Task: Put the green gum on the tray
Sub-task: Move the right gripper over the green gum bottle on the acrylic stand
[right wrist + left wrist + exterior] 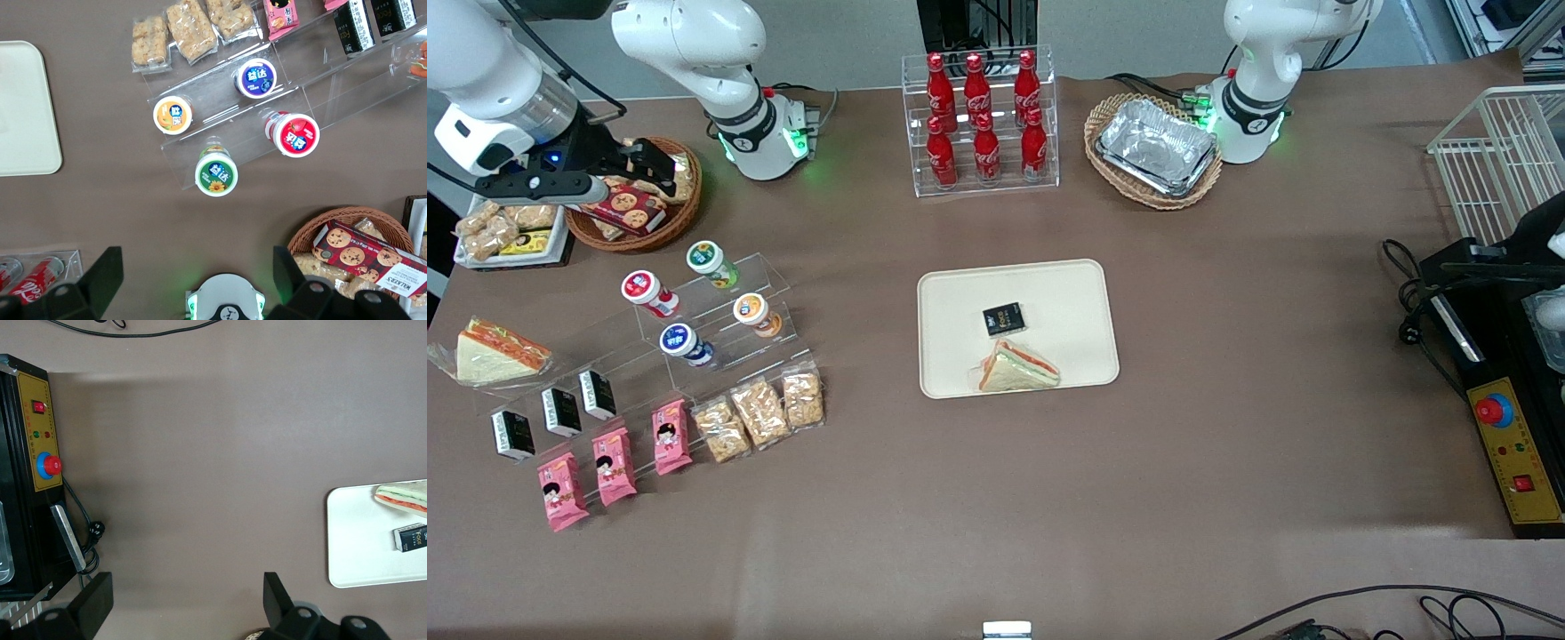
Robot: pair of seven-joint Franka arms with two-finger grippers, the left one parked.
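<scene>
**Green gum sits on the clear shelf**

Green rings the white lid of the green gum (pixel 711 263) (pixel 216 175). The little bottle stands on the top step of a clear plastic shelf (pixel 720 324), with nothing touching it. A red-lidded bottle (pixel 647 292) shares that step. An orange-lidded bottle (pixel 755 314) and a blue-lidded bottle (pixel 684 344) stand on lower steps, nearer the front camera. The gripper (pixel 649 169) (pixel 193 273) hangs high over a wicker basket of cookies (pixel 636 200), farther from the front camera than the gum, its two fingers spread wide and holding nothing. The tray (pixel 1067 293) lies well apart, mid-table. On it are a sandwich (pixel 1016 368) and a small black packet (pixel 1003 319).
</scene>
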